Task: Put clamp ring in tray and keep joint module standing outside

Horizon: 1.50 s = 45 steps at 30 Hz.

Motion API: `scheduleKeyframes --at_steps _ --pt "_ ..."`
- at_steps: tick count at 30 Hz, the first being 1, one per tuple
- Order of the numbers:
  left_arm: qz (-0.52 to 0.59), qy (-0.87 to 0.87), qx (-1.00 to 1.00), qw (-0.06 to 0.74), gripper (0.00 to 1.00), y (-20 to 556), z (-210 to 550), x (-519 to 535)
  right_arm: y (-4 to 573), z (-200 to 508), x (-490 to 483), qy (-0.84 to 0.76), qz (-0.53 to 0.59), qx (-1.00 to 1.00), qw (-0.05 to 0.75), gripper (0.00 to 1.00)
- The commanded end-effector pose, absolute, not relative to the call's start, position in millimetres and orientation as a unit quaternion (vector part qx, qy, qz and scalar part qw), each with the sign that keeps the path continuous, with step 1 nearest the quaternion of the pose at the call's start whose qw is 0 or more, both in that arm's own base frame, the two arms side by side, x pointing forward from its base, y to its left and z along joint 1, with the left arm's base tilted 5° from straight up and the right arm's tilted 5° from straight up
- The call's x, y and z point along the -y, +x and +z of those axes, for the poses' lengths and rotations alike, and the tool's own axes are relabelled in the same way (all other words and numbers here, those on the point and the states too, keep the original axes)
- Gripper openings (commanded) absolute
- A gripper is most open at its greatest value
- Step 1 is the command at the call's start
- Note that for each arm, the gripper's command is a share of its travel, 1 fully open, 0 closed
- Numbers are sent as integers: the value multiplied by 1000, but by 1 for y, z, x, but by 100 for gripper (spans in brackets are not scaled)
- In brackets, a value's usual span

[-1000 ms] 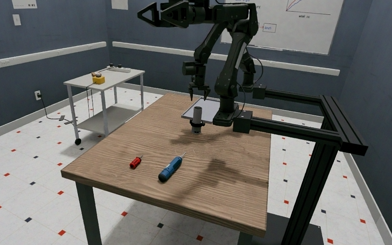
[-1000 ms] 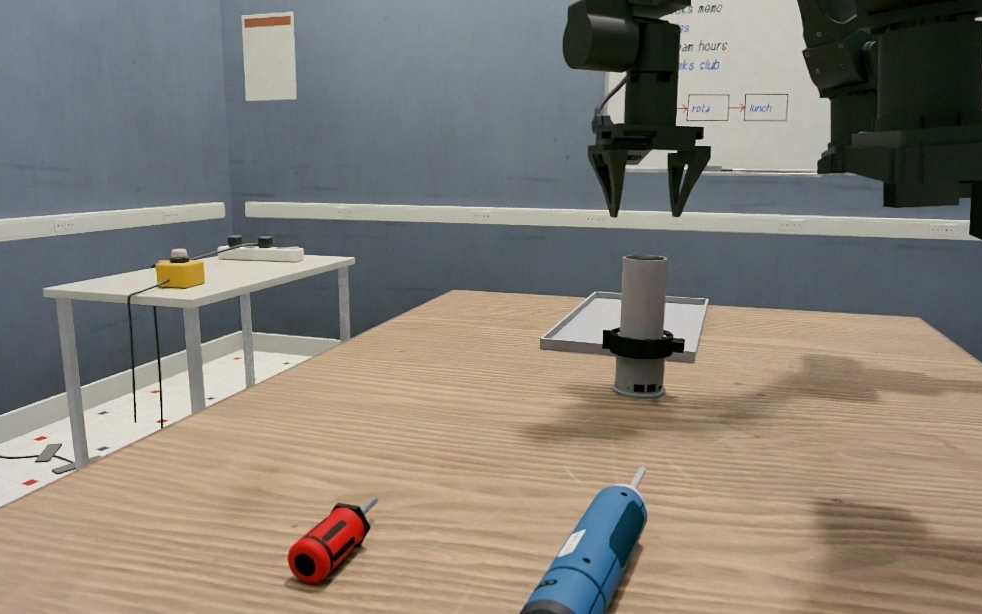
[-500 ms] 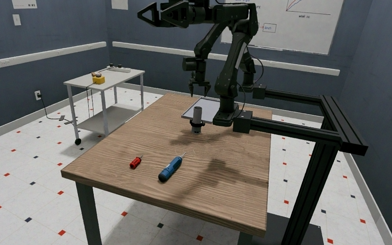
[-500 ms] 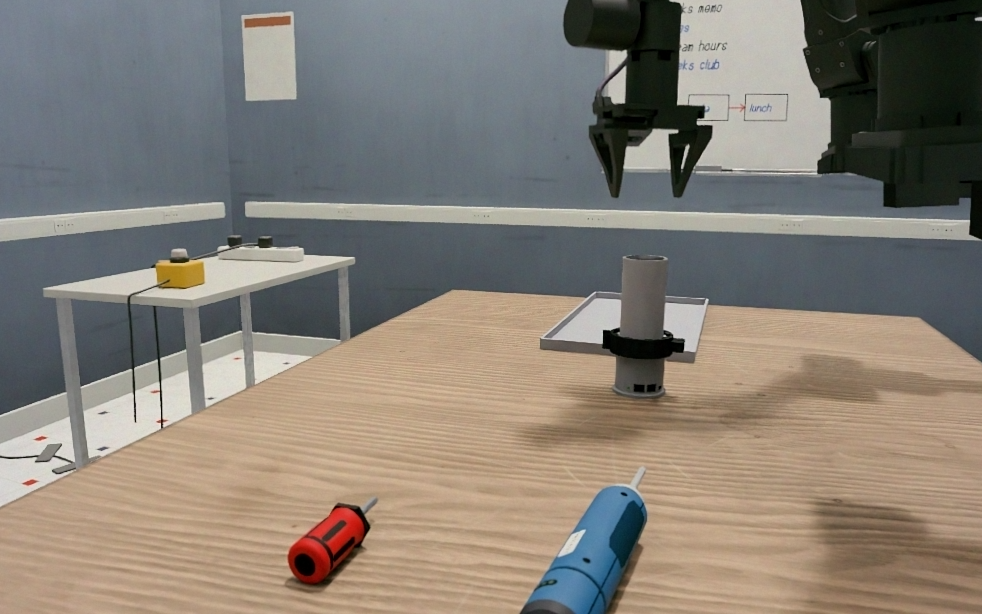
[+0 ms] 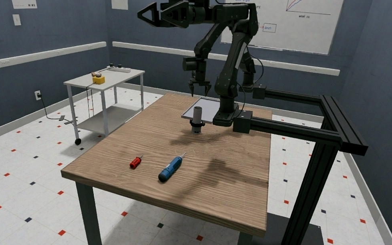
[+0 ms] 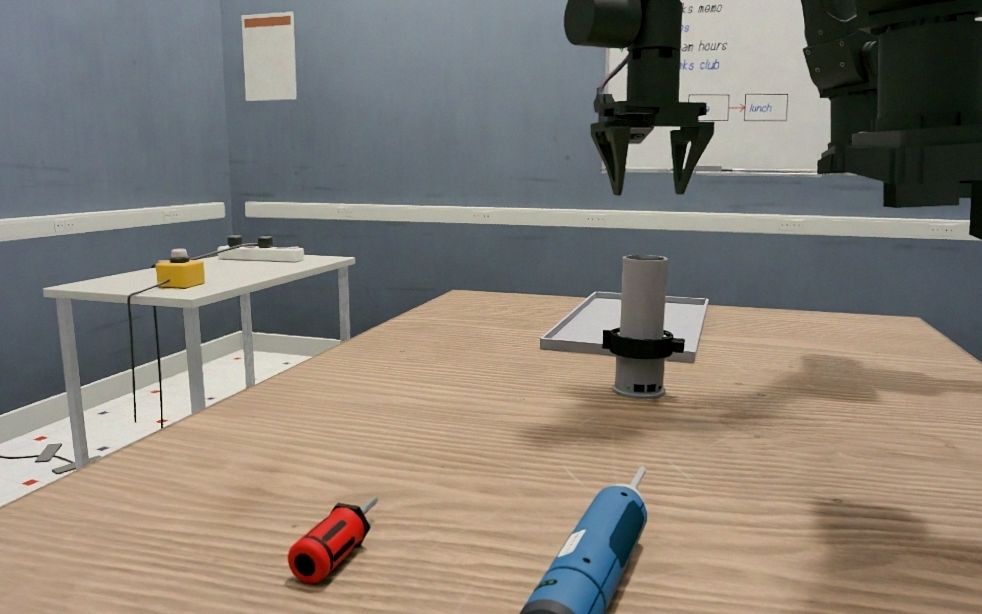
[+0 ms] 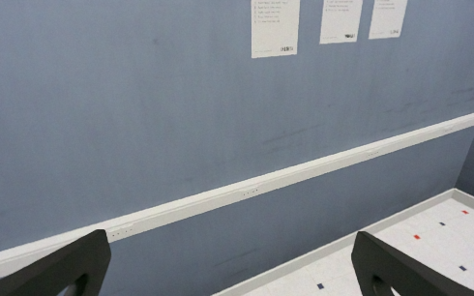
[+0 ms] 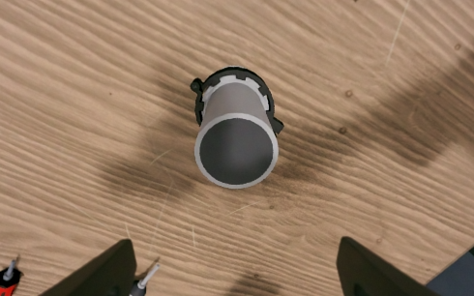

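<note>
The grey joint module [image 5: 196,130] [image 6: 638,376] stands upright on the table, outside the tray [image 5: 208,107] [image 6: 585,327]. The grey link tube [image 5: 197,114] [image 6: 643,297] [image 8: 236,99] rises upright from it. The black clamp ring [image 5: 197,124] [image 6: 643,345] [image 8: 235,71] sits around their joint, with a small lug on either side. My right gripper [image 5: 199,95] [image 6: 648,192] [image 8: 236,250] is open and empty, pointing down, above the level of the tube's top. My left gripper [image 5: 150,14] [image 7: 231,242] is open and empty, held high and level, facing the wall.
A red screwdriver [image 5: 135,163] [image 6: 328,543] and a blue power screwdriver [image 5: 170,168] [image 6: 594,549] lie on the table [image 5: 124,133] nearer the top and exterior views. The left arm's base [image 5: 223,118] sits on the raised frame, well away from the tray. The tray lies behind the module.
</note>
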<state>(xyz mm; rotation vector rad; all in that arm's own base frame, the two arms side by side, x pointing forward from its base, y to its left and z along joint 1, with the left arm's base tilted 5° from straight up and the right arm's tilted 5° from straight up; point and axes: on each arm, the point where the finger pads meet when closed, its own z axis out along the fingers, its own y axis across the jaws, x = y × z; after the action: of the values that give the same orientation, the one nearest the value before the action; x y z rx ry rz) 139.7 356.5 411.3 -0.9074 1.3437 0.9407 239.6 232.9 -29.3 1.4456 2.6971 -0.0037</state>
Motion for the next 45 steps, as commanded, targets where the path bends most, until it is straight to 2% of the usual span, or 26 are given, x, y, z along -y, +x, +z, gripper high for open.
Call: scheduleKeyframes --at_steps 1,39,45 --pt "404 -399 -574 591 100 135 420 -355 243 -13 -242 473 18 -880 47 80" --pt "404 -399 -574 591 100 135 420 -355 239 39 -245 472 22 -880 48 80" --pt "404 -399 -574 591 100 135 420 -355 280 48 -218 479 60 -873 73 80"
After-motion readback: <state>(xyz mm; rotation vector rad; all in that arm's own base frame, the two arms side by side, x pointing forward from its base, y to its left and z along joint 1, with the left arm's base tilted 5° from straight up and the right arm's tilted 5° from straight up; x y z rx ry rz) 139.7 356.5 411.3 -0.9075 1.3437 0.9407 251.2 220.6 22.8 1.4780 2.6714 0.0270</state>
